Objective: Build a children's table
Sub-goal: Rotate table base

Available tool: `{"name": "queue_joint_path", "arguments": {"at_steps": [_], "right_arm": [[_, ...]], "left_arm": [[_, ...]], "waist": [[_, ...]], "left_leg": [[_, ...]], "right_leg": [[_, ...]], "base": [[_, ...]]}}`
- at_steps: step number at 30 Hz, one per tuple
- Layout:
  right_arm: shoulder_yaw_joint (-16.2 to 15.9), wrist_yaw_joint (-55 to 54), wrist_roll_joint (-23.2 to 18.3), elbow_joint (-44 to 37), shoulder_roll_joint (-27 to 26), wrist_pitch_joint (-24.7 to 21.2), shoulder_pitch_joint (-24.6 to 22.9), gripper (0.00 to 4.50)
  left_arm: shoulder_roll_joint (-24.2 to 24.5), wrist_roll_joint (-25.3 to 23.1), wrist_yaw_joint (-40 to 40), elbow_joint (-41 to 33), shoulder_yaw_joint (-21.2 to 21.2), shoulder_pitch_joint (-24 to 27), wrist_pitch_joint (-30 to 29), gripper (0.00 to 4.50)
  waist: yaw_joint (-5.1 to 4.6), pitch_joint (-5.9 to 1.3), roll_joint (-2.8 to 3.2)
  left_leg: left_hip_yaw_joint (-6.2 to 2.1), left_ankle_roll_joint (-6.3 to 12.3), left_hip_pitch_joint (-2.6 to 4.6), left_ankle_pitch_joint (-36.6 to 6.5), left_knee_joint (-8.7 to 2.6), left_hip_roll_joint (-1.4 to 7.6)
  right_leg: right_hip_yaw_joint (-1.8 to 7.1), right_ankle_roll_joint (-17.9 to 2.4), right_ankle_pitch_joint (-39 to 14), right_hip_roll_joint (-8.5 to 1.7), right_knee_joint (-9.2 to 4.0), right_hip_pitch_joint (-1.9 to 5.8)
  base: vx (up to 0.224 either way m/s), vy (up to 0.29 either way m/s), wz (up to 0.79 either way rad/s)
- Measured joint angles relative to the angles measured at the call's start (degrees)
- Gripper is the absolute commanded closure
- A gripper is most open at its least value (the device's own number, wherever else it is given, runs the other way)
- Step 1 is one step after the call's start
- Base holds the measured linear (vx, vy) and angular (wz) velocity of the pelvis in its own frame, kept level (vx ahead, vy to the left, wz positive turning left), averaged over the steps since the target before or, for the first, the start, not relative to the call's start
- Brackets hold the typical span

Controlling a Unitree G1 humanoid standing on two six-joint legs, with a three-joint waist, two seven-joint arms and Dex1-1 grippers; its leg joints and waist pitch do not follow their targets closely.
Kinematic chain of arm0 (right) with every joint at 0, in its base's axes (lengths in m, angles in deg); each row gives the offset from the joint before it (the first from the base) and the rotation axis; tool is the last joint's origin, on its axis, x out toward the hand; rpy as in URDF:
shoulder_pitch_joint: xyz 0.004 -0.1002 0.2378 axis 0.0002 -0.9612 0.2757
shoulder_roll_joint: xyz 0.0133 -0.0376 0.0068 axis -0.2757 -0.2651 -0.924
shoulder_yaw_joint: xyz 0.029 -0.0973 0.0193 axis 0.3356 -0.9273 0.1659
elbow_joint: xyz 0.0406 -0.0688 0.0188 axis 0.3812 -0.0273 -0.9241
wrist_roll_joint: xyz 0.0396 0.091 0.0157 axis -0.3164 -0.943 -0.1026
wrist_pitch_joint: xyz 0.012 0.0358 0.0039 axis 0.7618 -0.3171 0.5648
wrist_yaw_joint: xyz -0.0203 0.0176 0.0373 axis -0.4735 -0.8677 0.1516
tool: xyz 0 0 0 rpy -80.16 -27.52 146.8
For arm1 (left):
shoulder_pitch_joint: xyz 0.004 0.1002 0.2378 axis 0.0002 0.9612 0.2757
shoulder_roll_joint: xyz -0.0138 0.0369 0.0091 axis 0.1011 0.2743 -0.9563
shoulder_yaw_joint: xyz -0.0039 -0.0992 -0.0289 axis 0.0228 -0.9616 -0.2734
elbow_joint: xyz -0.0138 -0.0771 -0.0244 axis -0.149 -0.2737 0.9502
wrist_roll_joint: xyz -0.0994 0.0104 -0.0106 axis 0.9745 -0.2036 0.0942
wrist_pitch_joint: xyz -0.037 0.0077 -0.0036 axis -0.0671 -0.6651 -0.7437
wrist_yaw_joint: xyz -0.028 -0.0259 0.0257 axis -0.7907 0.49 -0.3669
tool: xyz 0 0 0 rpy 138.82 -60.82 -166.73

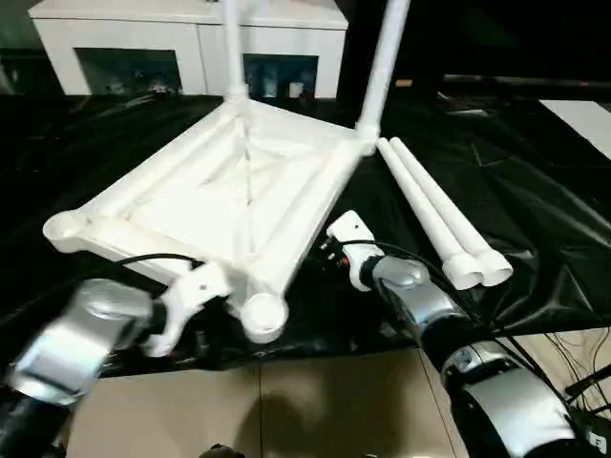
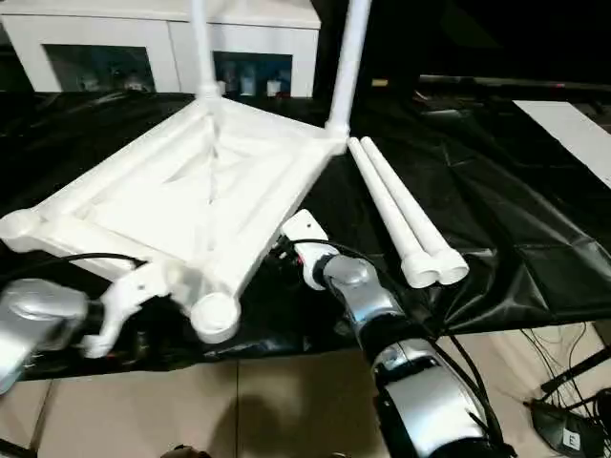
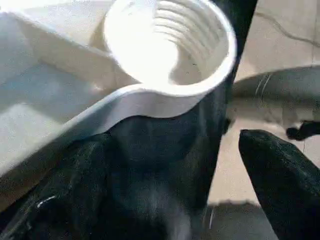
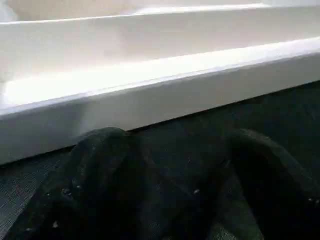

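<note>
Nearest the camera, a round threaded socket (image 3: pixel 170 42) is seen at the near corner of the tabletop (image 1: pixel 229 196), with nothing screwed into it. The white tabletop is laid upside down on the black-sheeted table (image 1: pixel 535 191), its ribbed underside facing up and its near corner reaching to the table's front edge. A second socket (image 1: pixel 65 229) at the left corner is likewise seen to hold nothing. In the two far corner sockets, two legs are set upright: one leg (image 1: pixel 232 48) at the far left corner and another leg (image 1: pixel 382 62) at the far right corner.

Two loose legs (image 1: pixel 434 215) are laid side by side on the black sheet just to the right of the tabletop, touching each other, with their wider ends toward the front edge.

The left gripper (image 3: pixel 165 195) is placed just left of the near socket, its fingers (image 3: pixel 280 185) spread wide and nothing held between them. The right gripper (image 4: pixel 170 185) is placed beside the tabletop's right side rail, its fingers (image 4: pixel 90 180) half spread on the black sheet, with nothing held.

A white cabinet (image 1: pixel 191 43) with glass doors is seen beyond the table, and tiled floor (image 1: pixel 315 410) below its front edge.
</note>
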Motion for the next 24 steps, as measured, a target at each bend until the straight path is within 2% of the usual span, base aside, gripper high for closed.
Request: {"name": "queue_joint_path", "arguments": {"at_steps": [4, 10, 13, 16, 18, 24], "right_arm": [[-0.09, 2.92, -0.04, -2.27, 0.83, 0.58, -1.94, 0.69], [-0.10, 5.43, -0.18, -5.43, 2.39, 1.10, -3.21, 0.69], [0.02, 5.68, 0.00, -7.47, 4.43, 1.35, -4.49, 0.69], [1.05, 3.98, 0.52, -11.33, 6.90, 1.11, -6.55, 0.69], [2.18, 2.68, 0.62, -16.54, 8.91, -0.46, -9.02, 0.69], [4.93, 2.00, 0.40, -33.65, 12.10, -7.62, -15.45, 0.69]], "left_arm": [[-5.90, -1.86, 4.03, 6.76, 1.44, -3.09, 6.18, 0.11], [-10.85, -3.31, 7.35, 12.63, 2.97, -6.10, 10.17, 0.11], [-13.42, -3.65, 8.14, 16.31, 3.58, -7.34, 13.23, 0.11], [-17.53, -4.89, 10.99, 22.08, 4.08, -9.58, 18.02, 0.11], [-20.71, -5.51, 14.30, 25.98, 4.12, -10.79, 21.28, 0.11], [-25.85, -6.11, 21.45, 32.30, 3.45, -14.76, 27.31, 0.11]], "waist": [[0.09, 0.12, 0.25], [-0.07, 0.21, 0.80], [0.50, 0.11, 1.75], [1.41, 0.11, 2.01], [1.78, 0.12, 2.15], [1.54, 0.06, 2.32]], "left_leg": [[0.03, 0.01, -0.01, 0.00, 0.02, -0.02], [-0.04, 0.01, 0.01, 0.00, 0.05, 0.01], [0.13, 0.02, -0.05, 0.00, 0.06, -0.05], [0.30, 0.04, -0.18, 0.00, 0.04, -0.04], [0.31, 0.06, -0.30, 0.01, 0.05, -0.05], [0.27, 0.09, -0.34, 0.03, 0.06, 0.00]], "right_leg": [[0.04, -0.02, 0.01, -0.01, -0.02, 0.06], [-0.05, -0.13, 0.09, 0.00, -0.03, 0.06], [0.02, -0.14, 0.09, -0.11, -0.08, 0.14], [-0.01, -0.11, 0.08, -0.24, -0.12, 0.15], [0.00, -0.10, 0.09, -0.24, -0.23, 0.14], [-0.03, 0.01, 0.08, -0.18, -0.36, 0.11]], "base": [[0.000, 0.000, 0.00], [0.000, 0.000, 0.00], [0.000, 0.000, 0.00], [0.000, 0.000, 0.00], [0.000, 0.000, 0.00], [0.000, 0.000, 0.00]]}}
